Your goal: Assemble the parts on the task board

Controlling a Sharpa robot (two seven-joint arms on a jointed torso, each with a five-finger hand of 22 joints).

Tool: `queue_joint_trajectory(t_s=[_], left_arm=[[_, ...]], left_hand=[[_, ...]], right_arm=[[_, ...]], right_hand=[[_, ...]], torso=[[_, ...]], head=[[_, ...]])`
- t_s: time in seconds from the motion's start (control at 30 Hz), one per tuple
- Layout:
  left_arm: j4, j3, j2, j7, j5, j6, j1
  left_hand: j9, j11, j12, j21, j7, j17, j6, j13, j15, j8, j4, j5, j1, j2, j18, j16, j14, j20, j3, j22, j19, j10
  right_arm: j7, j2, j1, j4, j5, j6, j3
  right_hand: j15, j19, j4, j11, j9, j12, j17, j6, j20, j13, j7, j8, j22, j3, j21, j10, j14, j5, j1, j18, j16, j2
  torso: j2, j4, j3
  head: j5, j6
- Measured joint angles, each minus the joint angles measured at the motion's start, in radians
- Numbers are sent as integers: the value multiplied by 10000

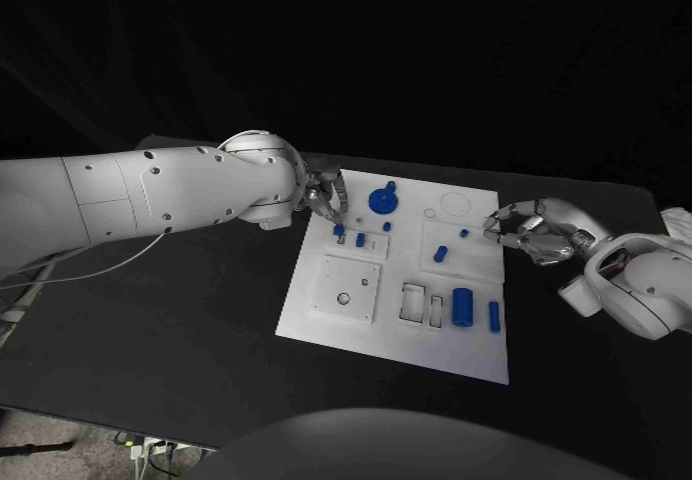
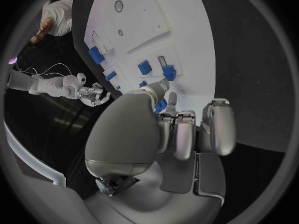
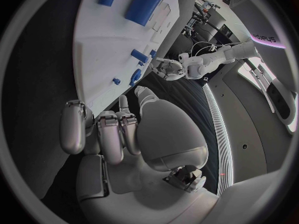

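1. The black table (image 1: 173, 350) is carrying the white task board (image 1: 353, 330), which is lying flat in the middle between my two arms.
2. My left arm (image 1: 130, 195) is reaching in over the table to the board's far left corner; my right arm (image 1: 649, 285) is sitting off the board's right edge.
3. My left hand (image 1: 326, 200) is hovering over the far left corner of the board, fingers curled in. In the left wrist view the fingertips (image 2: 163, 87) are lying right against a small blue part, but I cannot tell whether I am holding it.
4. My right hand (image 1: 526, 232) is hanging just beside the board's right edge, fingers curled inward. I am seeing nothing held in it.
5. A large blue cylinder (image 1: 462, 306) is lying near the board's right side, with a slimmer blue rod (image 1: 493, 316) just beside it.
6. A round blue knob (image 1: 382, 199) is standing at the far edge, near my left hand.
7. Several small blue pegs (image 1: 359, 240) are standing in the board's far half; another blue block (image 1: 440, 254) is sitting near the middle.
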Motion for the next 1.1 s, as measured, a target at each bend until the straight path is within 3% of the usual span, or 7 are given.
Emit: queue_joint_trajectory(t_s=[0.3,0.7,1.1], left_arm=[[-40,-1,52,9,3,225,-14],[-95,-2,102,5,10,502,-40],[-177,-7,161,-28,12,712,-117]], left_hand=[[-472,72,0,0,32,-1,281,0,0,0,141,0,-20,59,-5,0,0,71,-243,-1,0,0],[-701,72,-60,-67,33,-1,457,-1,73,0,162,0,18,97,-8,0,-1,107,-355,-1,-36,0],[-1006,112,-102,-109,69,0,494,-1,73,1,106,-1,205,283,-10,0,-1,142,-411,-2,-72,-32]], right_arm=[[-8,-5,0,0,1,21,0],[-18,-11,0,1,2,46,-1],[-28,-20,0,9,2,83,-1]], right_hand=[[0,0,0,0,-9,0,0,0,0,-15,0,0,-1,0,0,0,0,43,39,0,0,-39],[0,0,-42,1,-8,3,-1,0,0,-13,0,0,-2,42,0,0,0,40,39,-1,0,-39],[0,-3,-41,1,-8,6,7,0,2,1,0,0,-3,41,0,-1,0,40,39,0,0,-39]], torso=[[-6,6,11],[-8,6,11],[-3,6,6]], head=[[-12,0],[-10,0],[-13,0]])
